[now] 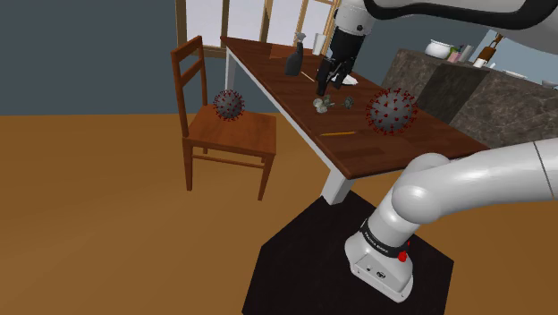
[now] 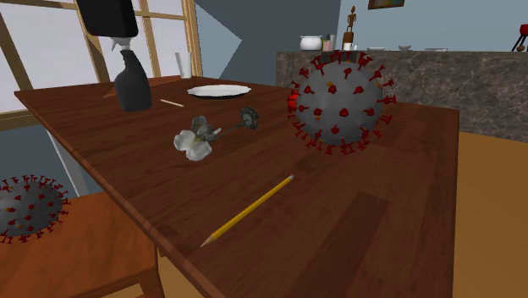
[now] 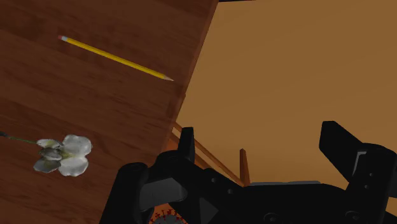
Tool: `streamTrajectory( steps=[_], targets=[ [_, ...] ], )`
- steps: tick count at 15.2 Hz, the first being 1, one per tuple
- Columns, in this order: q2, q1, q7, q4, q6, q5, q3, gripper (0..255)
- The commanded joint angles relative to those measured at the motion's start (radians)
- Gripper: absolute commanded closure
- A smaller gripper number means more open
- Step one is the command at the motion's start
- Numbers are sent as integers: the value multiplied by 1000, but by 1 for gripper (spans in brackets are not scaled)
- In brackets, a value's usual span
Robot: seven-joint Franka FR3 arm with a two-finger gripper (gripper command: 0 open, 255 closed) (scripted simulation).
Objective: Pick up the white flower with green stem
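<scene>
Your gripper (image 3: pixel 261 137) closest: black fingers (image 3: pixel 187 145) wide apart, nothing between. White flower (image 3: pixel 63 154) lies flat on brown table (image 3: pixel 95 102), outside fingers, at their 9 o'clock, not touching. Second exterior view: yellow pencil (image 2: pixel 247 211) at flower's 5 o'clock.

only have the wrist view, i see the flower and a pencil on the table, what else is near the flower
observer: a big grey ball with red spikes sits on the table, on the second exterior view's right of the flower.
operator: anything behind it
observer: a dark spray bottle stands farther back, apart from the flower.
operator: how high is the hand
observer: in the shoulder view the hand hangs above the table, clear of the flower.
</scene>
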Motion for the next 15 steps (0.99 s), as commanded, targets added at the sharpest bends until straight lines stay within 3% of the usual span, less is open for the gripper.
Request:
streamTrajectory(
  steps=[1,8,15],
  targets=[
    [0,0,0,0,0,0,0,0],
    [11,-25,-243,-87,171,-109,-167,0],
    [119,-32,-488,-87,360,-181,-348,0]
  ],
)
